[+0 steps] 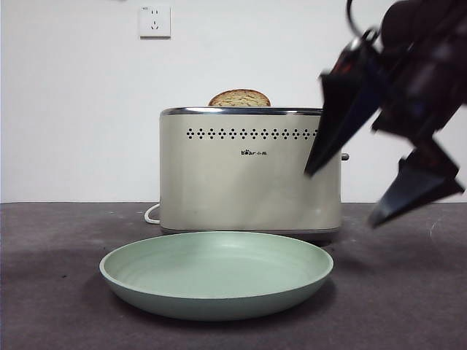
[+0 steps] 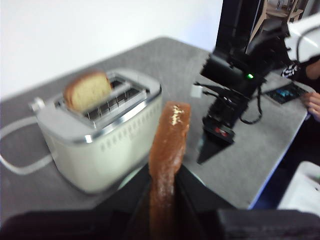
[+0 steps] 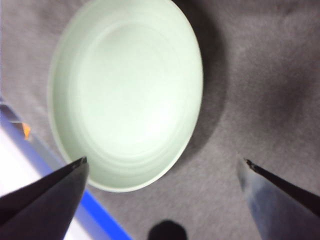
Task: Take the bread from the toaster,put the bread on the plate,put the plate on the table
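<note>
My left gripper is shut on the bread, a brown-crusted slice seen edge-on, held high above and in front of the cream toaster. This gripper is out of the front view. A second, paler slice stands in the toaster slot and also shows in the left wrist view. The mint-green plate lies empty on the table in front of the toaster. My right gripper is open, hanging to the right of the toaster and plate; its wrist view shows the plate below.
A white cord loops from the toaster's left side. A wall socket is on the white wall behind. The table's blue-edged front border runs close by the plate. A phone and a person's hand are at the table's right side.
</note>
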You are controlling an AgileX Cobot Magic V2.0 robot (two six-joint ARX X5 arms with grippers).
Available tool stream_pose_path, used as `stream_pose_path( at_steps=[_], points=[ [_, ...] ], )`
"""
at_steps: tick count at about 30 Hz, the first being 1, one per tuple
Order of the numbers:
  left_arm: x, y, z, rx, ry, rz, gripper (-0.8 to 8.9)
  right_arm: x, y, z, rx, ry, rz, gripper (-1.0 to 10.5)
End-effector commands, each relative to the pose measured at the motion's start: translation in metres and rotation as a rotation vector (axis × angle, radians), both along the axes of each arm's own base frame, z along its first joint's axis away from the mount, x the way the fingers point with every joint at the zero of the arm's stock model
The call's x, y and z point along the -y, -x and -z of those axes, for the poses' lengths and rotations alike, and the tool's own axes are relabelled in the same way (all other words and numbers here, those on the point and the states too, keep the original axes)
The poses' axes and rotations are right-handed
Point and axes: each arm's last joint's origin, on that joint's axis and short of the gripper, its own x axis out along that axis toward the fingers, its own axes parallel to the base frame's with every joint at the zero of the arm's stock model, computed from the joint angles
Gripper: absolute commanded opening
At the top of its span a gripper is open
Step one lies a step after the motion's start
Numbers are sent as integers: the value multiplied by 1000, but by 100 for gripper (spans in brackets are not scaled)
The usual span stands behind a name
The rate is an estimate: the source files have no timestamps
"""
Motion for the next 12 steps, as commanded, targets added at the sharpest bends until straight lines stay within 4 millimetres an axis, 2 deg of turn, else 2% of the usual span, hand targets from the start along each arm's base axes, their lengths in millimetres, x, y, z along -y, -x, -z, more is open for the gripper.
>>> stream_pose_path(
  at_steps=[1, 5, 8, 11, 12],
  points=[
    [-3, 6, 16, -40, 53, -22, -6, -10, -3, 13, -26, 22, -17, 495],
    [-7, 13, 38, -88, 80, -45, -6, -23, -7, 29, -51, 32, -46, 411],
    [-10, 18, 51, -119, 82, -75, -6, -29, -10, 39, -62, 34, -48, 400],
    [-13, 22, 60, -151, 82, -86, -6, -34, -12, 46, -67, 44, -47, 389],
    [-14, 24, 61, -154, 81, -88, -6, -34, -12, 47, -61, 61, -43, 337]
  ],
)
